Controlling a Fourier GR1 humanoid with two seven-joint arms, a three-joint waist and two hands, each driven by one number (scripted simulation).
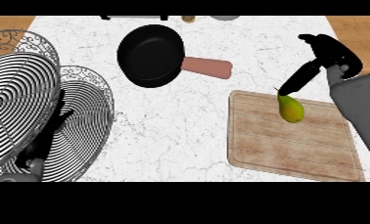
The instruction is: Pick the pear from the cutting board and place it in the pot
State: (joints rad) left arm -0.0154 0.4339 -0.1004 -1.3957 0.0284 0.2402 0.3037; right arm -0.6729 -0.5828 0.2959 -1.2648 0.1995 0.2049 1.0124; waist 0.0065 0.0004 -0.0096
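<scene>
Nearest you, the left hand [45,140] shows dimly behind the wire baskets [51,115] at the bench's [173,135] left edge; you cannot tell its fingers' state. The pear [290,108] lies on the cutting board [289,149], upper part, long axis roughly near-to-far, stem away. Your right hand [327,56] is much nearer: fingers [298,81] straight, apart from the thumb, tips touching or just above the stem end. Farther left sits the black pan [150,56], well apart.

text: none readable | labels: none | brands: none | numbers: none | signs: none | surfaces checked: pan [151,55], cutting board [292,140], pear [290,108], wire baskets [51,115], counter [180,135]
</scene>
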